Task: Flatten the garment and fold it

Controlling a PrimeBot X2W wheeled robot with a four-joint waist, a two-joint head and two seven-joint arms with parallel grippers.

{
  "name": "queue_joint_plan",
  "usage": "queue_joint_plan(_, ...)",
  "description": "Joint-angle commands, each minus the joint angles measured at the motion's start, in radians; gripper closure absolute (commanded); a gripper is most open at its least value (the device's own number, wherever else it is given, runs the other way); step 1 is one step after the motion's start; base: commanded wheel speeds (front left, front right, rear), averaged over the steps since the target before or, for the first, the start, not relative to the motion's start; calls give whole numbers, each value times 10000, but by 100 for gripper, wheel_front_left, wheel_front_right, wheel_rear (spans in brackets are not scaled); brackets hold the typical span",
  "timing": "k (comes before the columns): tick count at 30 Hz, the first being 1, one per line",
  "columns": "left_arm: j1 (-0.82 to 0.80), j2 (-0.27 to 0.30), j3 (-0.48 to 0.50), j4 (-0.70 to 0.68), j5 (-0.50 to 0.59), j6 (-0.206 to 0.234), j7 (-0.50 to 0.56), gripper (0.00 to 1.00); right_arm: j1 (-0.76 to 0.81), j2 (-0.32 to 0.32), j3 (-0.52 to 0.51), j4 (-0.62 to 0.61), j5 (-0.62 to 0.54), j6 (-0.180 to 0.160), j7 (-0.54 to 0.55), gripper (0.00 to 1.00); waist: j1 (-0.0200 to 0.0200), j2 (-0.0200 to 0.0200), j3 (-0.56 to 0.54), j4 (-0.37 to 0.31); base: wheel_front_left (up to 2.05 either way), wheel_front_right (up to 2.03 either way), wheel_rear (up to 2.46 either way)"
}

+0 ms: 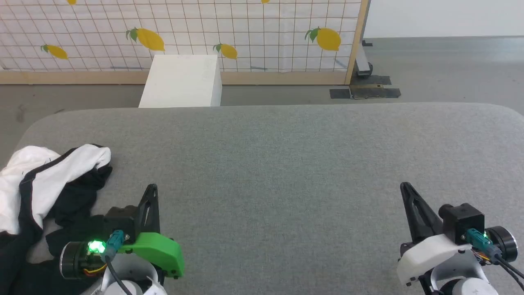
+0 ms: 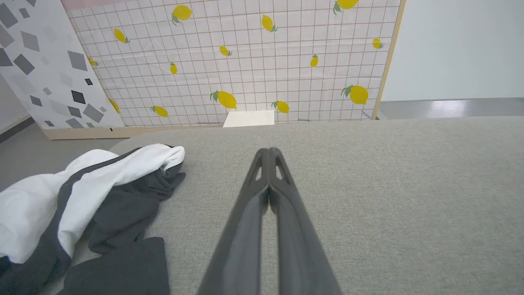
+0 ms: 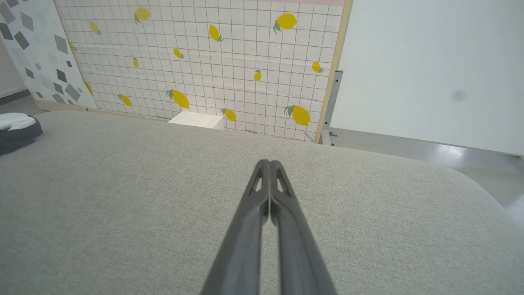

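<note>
The garment (image 1: 45,180) lies crumpled in a white-and-black heap at the left edge of the grey table (image 1: 286,164); its chest print and neck tape are hidden in the folds. In the left wrist view the garment (image 2: 82,205) sits to the left of my fingers. My left gripper (image 1: 152,189) hovers just right of the heap, shut and empty, its fingertips (image 2: 269,152) pressed together. My right gripper (image 1: 405,187) is far across the table at the lower right, shut on nothing, with fingertips (image 3: 269,164) closed. A corner of the garment (image 3: 16,129) shows at the far left of the right wrist view.
A white box (image 1: 182,80) stands on the floor beyond the table's far edge. Behind it runs a lemon-print grid panel (image 1: 245,32) with a wooden frame. The table's rounded corners fall away at the left and right.
</note>
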Motion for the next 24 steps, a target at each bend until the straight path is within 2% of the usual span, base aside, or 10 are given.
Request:
queue_joint_plan(1, 135, -49, 43, -28, 126, 66, 14, 100, -150, 20, 14, -53, -64, -17, 3, 100, 0, 0, 0, 0, 0, 0, 0)
queue_joint_plan(19, 135, -49, 43, -28, 126, 66, 14, 100, -150, 20, 14, -53, -64, -17, 3, 100, 0, 0, 0, 0, 0, 0, 0)
queue_joint_plan(20, 0, 0, -2, 0, -2, 1, -1, 0, 0, 0, -2, 2, 1, 0, -1, 0, 0, 0, 0, 0, 0, 0, 0)
queue_joint_plan(24, -8, 1, -41, 13, -37, 17, -18, 0, 1, -2, -9, 10, 15, 0, -14, 0, 0, 0, 1, 0, 0, 0, 0)
